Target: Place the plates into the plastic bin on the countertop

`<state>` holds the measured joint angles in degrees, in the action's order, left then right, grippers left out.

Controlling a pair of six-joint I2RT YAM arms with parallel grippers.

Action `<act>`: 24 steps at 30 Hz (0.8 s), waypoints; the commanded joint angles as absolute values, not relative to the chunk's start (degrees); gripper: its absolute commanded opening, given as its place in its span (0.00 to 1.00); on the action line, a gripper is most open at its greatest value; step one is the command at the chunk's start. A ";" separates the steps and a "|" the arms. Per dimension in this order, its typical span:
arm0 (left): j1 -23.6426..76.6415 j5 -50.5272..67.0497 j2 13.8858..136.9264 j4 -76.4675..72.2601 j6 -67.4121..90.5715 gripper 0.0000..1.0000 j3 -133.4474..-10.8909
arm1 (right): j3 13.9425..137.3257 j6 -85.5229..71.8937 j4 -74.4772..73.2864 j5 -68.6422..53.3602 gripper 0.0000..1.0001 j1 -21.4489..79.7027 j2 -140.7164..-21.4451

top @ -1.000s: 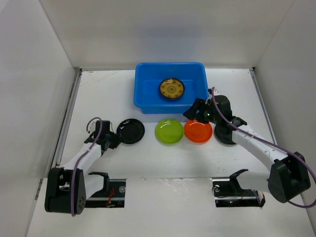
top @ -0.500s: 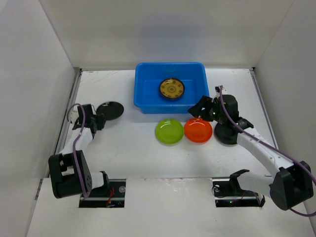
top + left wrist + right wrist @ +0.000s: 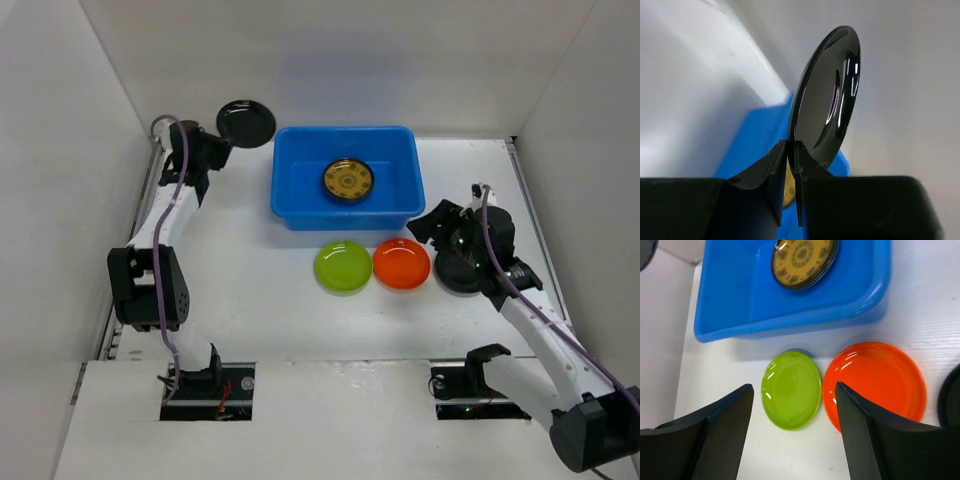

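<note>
Countertop point(image 3: 260, 330) is flat matte white, boxed in by white walls point(image 3: 80, 200) on the left, right and far sides. Blue bin point(image 3: 283, 190) sits on it toward the far wall. Patterned yellow-brown plate point(image 3: 347, 180) lies flat inside the bin, near the centre; can't tell if it is one plate or a stack.

Green plate point(image 3: 343, 266) and orange plate point(image 3: 401, 264) lie on the counter just in front of the bin, edges touching, green on the left.

Left gripper point(image 3: 215, 143) is up in the air off the bin's far-left corner, fingers point(image 3: 775, 165) clamped on the rim of a glossy black plate point(image 3: 246, 122). Wrist view has that plate standing on edge, with most of the bin hidden behind it and the fingers.

Right gripper point(image 3: 430, 222) hovers off the bin's near-right corner, jaws apart, nothing between them.

Second black plate point(image 3: 462, 278) lies right of the orange one, mostly covered by the right arm; the right wrist view shows only a sliver of it at the frame edge. Dark shape in that view's top-left corner is cut off, can't identify it.
</note>
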<state>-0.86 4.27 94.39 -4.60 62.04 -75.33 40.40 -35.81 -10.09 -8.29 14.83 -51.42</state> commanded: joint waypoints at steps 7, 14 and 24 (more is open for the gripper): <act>14.00 20.56 109.06 -4.93 53.18 0.09 -96.14 | 37.88 -37.79 -18.88 0.96 0.72 9.28 -41.49; 19.90 22.94 117.50 -0.62 48.87 0.10 -100.02 | 36.21 -42.53 -28.20 5.54 0.72 2.07 -34.55; 20.17 22.15 125.50 -1.32 47.46 0.14 -100.36 | 35.16 -48.06 -39.63 6.86 0.71 -3.83 -30.68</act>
<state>20.73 21.63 125.45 0.73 48.75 -97.58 35.66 -44.93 -35.20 5.32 -3.38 -31.44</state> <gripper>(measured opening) 0.133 0.710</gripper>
